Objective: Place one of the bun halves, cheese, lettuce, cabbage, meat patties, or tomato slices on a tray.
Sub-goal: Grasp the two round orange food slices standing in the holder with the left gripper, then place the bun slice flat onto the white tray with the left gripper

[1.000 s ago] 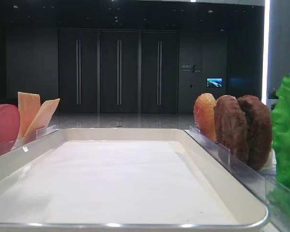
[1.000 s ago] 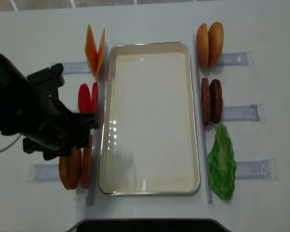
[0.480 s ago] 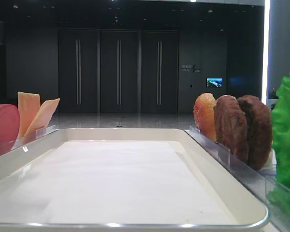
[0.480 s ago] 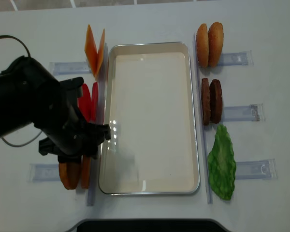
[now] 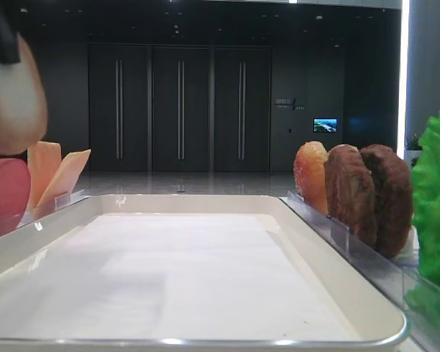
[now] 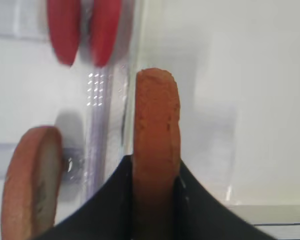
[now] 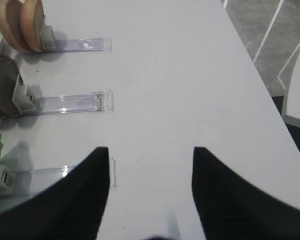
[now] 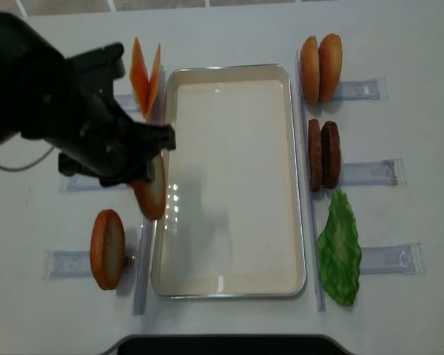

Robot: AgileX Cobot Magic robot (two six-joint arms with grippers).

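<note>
Tray (image 8: 300,177): sits mid-tabletop (image 8: 229,29), lined with white paper, nothing lying on it.
Left holders: clear plastic strips along the tray's left side. The far one props two cheese slices (image 8: 144,74) in a V; the near one (image 8: 66,263) keeps one bun half (image 8: 107,248) on edge. Two tomato slices (image 6: 85,27) stand in the middle holder, seen from the left wrist camera.
Right holders: far one carries two more bun halves (image 8: 320,68), the middle one two meat patties (image 8: 323,154), the near one the lettuce (image 8: 340,248).
Held bun half (image 8: 151,194): up off its holder, on edge, hanging over the tray's left rim, golden crust facing the wrist camera.
Left gripper (image 6: 154,175): fingers (image 6: 121,185) clamped on that bun half, one black pad on each flat face, the bread sticking out well beyond the tips.
Right gripper (image 7: 151,165): fingers apart, nothing between them, above bare tabletop to the right of the right-hand holders.
</note>
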